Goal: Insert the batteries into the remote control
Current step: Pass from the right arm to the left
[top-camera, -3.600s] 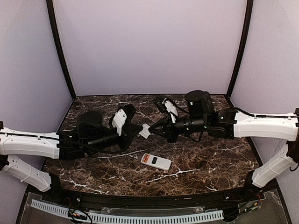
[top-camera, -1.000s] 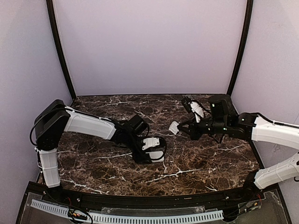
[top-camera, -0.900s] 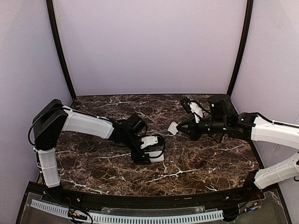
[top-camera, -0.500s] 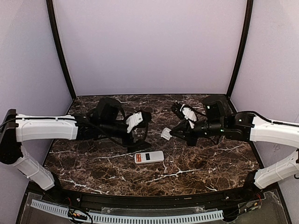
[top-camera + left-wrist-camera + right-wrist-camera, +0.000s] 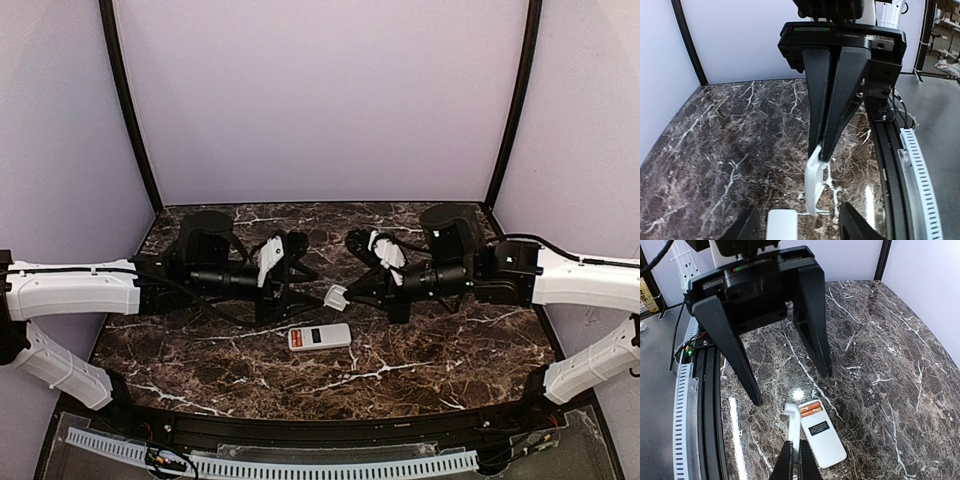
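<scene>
The white remote control [image 5: 826, 437] lies back up on the marble table [image 5: 430, 350]. Two orange batteries [image 5: 810, 409] sit side by side in the recess at its end. In the top view the remote control [image 5: 320, 336] rests near the middle front. My right gripper [image 5: 794, 454] is shut on the small white cover [image 5: 793, 424], held on edge high above the table. The left gripper [image 5: 800, 216] faces it from the other side, open with nothing between its fingers, above the table behind the remote.
The two arms meet tip to tip over the middle of the table [image 5: 200, 340]. Purple walls close in the back and sides. A black rail with a white toothed strip [image 5: 300, 465] runs along the near edge.
The left gripper has let go of the remote, lifted off it and pulled back to the left. The right gripper has carried the cover left and down toward the remote.
</scene>
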Tool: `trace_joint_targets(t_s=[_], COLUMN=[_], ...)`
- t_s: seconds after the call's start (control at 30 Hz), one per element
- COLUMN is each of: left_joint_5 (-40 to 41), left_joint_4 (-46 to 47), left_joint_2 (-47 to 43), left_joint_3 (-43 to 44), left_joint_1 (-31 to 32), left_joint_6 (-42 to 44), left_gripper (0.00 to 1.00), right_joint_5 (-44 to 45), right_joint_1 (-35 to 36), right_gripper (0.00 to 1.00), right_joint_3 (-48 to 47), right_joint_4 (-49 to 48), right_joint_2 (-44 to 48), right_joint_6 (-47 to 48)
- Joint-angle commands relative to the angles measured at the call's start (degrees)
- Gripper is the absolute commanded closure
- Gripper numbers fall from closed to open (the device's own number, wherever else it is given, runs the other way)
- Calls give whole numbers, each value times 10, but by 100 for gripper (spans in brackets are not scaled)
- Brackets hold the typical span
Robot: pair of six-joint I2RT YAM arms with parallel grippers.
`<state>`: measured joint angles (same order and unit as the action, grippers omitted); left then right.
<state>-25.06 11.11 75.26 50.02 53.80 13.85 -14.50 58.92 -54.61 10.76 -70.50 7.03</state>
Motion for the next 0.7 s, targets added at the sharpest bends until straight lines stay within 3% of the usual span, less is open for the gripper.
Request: trace_joint_targets(t_s=[0.0, 0.4, 0.5, 0.57, 0.67], left_joint_5=[-3, -33, -31, -27, -10], left_joint_4=[1, -20, -20, -20, -15], left_joint_2=[8, 27, 29, 27, 13], left_joint_3=[16, 30, 35, 35, 26], left_joint_1=[12, 26, 28, 29, 29], left_joint_6=[-2, 15, 20, 23, 35], left_gripper=[51, 72, 85, 92, 99], right_joint_5=[-5, -14, -19, -22, -36], right_joint_1=[16, 22, 21, 21, 21], right_gripper=[100, 100, 100, 88, 57], right_joint_3=[-24, -32, -31, -30, -23], right_joint_4=[3, 3, 3, 2, -4], right_joint_2=[-13, -20, -17, -13, 5], right_joint_6=[10, 15, 16, 14, 2])
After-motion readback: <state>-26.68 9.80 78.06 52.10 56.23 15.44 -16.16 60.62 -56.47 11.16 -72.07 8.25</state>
